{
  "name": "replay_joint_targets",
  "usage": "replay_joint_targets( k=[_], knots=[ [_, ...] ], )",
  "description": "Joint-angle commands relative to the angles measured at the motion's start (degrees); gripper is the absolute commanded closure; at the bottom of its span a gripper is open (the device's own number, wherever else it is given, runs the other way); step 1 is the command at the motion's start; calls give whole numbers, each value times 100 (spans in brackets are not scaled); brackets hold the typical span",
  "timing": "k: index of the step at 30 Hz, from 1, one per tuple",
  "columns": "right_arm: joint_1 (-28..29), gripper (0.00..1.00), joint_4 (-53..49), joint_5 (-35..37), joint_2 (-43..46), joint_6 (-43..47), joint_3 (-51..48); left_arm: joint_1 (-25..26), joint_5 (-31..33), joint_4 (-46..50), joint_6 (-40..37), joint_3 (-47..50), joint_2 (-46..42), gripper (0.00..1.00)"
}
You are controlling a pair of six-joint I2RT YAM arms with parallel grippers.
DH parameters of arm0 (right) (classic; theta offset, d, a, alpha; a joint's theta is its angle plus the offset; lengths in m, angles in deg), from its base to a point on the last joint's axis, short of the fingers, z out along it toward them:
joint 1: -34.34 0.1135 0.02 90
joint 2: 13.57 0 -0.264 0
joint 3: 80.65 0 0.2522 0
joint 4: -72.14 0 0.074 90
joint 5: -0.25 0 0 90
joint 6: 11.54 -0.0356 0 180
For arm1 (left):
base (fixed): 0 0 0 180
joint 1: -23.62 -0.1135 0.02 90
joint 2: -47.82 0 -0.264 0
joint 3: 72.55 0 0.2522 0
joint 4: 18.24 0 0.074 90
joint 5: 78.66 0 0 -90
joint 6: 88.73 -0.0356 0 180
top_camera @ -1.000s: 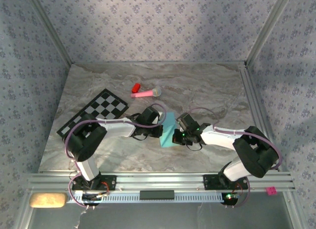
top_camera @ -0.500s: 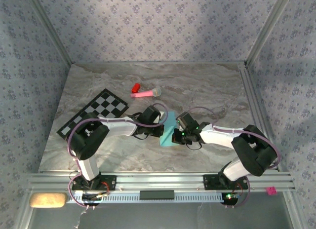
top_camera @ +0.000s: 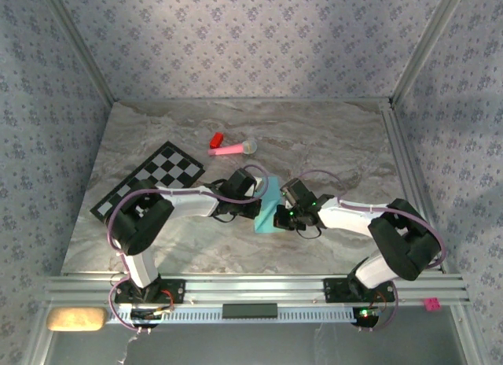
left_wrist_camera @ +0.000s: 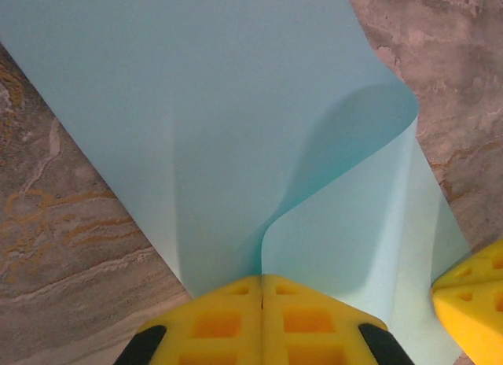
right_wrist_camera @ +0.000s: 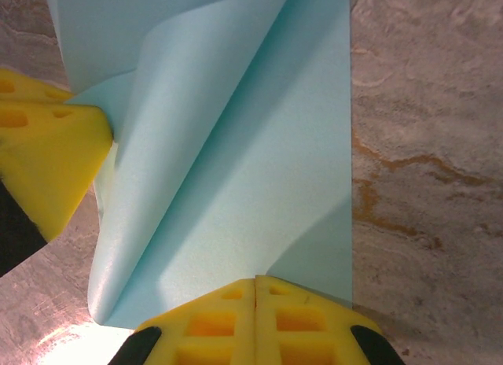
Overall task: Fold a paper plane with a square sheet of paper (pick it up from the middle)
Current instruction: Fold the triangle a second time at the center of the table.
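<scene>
Near the middle of the marble table (top_camera: 338, 145), between the two wrists: the square sheet of paper (top_camera: 269, 210), light blue, partly curled over itself. Pinched at one edge by the left gripper (left_wrist_camera: 262, 280), yellow pads pressed flat together with the paper caught at the seam. Pressed down on the opposite side by the right gripper (right_wrist_camera: 255, 282), closed with its tips resting on the sheet (pads meeting along one thin line). Bowed up into a soft loop between the two grippers, one flap standing off the tabletop, the rest lying on the marble. Well apart, toward the far left: checkered mat (top_camera: 149, 180), pink stick toy (top_camera: 232, 149), and a small red piece (top_camera: 215, 138) just beside the toy.
</scene>
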Motion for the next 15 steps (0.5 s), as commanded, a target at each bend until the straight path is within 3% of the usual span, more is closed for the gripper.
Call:
replay_joint_targets(
  k=[1, 15],
  knots=[
    [-28, 97, -722, 155, -314, 154, -157, -37, 203, 160, -114, -143, 48, 96],
    [-37, 97, -714, 144, -330, 143, -145, -39, 291, 72, -70, -15, -67, 96]
  ],
)
